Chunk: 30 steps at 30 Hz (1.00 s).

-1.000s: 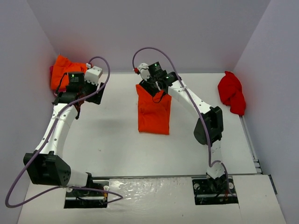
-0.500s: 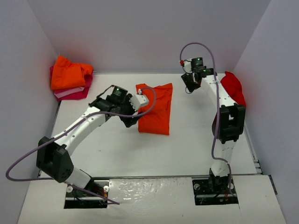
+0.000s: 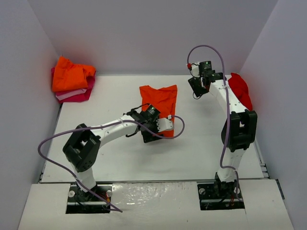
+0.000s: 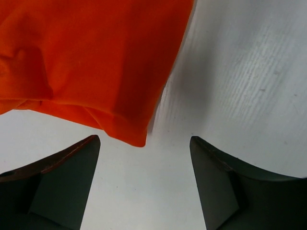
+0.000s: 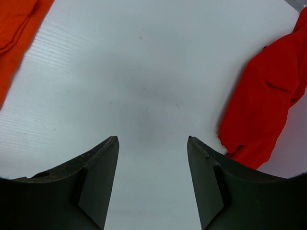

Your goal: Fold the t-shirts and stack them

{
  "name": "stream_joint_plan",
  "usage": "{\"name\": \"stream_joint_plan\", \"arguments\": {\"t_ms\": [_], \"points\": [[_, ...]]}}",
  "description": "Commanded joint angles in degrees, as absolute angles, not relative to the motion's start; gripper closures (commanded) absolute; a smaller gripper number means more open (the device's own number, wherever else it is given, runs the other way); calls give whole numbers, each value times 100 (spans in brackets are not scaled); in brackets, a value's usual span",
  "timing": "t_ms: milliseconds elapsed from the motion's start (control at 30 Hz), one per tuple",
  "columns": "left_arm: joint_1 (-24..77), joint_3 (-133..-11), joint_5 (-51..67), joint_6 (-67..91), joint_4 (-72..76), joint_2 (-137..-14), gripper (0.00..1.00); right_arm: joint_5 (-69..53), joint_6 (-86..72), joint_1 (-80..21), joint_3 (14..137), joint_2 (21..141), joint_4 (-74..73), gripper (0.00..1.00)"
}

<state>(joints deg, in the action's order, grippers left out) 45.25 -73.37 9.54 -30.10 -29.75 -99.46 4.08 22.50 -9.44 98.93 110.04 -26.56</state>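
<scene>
1. The orange t-shirt [image 3: 159, 100] in work lies partly folded around the middle of the table [image 3: 110, 96], a little toward the far edge. It is a narrow oblong whose long axis runs from the far edge toward the near one.
2. The left pincer [image 4: 144, 143] sits at the near end of that oblong. In the left wrist view, the shirt's near corner pokes down just ahead of the gap between the two fingers [image 4: 62, 177], and bare table shows between them. The pincer is spread wide and holds nothing.
3. The shirt therefore lies straight ahead of the left pincer, lengthwise away from it. The left arm is plainly the nearer one. I judge that the coming move turns on catching this near hem to fold it over toward the far end.
4. The right pincer [image 5: 152, 139] hangs over bare table near the far right corner, well apart from the orange shirt. It is parted and empty. The red t-shirt [image 3: 240, 91] lies crumpled just to its right, against the right edge.
5. A stack [image 3: 72, 84] sits in the far left corner. It has a second orange t-shirt [image 3: 69, 74] on top, then a pale pink layer, with magenta at the bottom.
6. Count: two orange t-shirts, one red, one pale pink and one magenta, so five in all. There are two arms.
</scene>
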Motion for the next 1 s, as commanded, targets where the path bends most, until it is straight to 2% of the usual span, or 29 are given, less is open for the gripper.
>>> {"name": "stream_joint_plan", "arguments": {"t_ms": [0, 333, 367, 400, 433, 467, 533, 567, 967], "points": [[4614, -7690, 414, -3199, -2330, -10299, 27, 439, 2206, -870, 9826, 10617, -2400, 43], [4648, -7853, 76, -3250, -1863, -10957, 28, 397, 2222, -801, 9433, 10395, -2287, 43], [4670, -7832, 75, -3276, -1867, -10968, 32, 400, 2224, -792, 9402, 10385, -2265, 43], [4696, -7811, 68, -3303, -1873, -10980, 40, 402, 2224, -781, 9376, 10379, -2241, 43], [4716, -7791, 55, -3297, -1880, -11000, 60, 389, 2224, -775, 9363, 10372, -2234, 43], [4720, -7787, 67, -3296, -1881, -11004, 64, 387, 2224, -773, 9353, 10371, -2225, 43], [4748, -7815, 273, -3317, -2140, -11025, 93, 373, 2210, -766, 9296, 10350, -2196, 43], [4774, -7832, 387, -3351, -2297, -11020, 100, 374, 2211, -765, 9272, 10340, -2189, 43], [5086, -8246, 2389, -4099, -6120, -9734, 100, 289, 2182, -749, 9167, 10281, -2151, 43]]}}
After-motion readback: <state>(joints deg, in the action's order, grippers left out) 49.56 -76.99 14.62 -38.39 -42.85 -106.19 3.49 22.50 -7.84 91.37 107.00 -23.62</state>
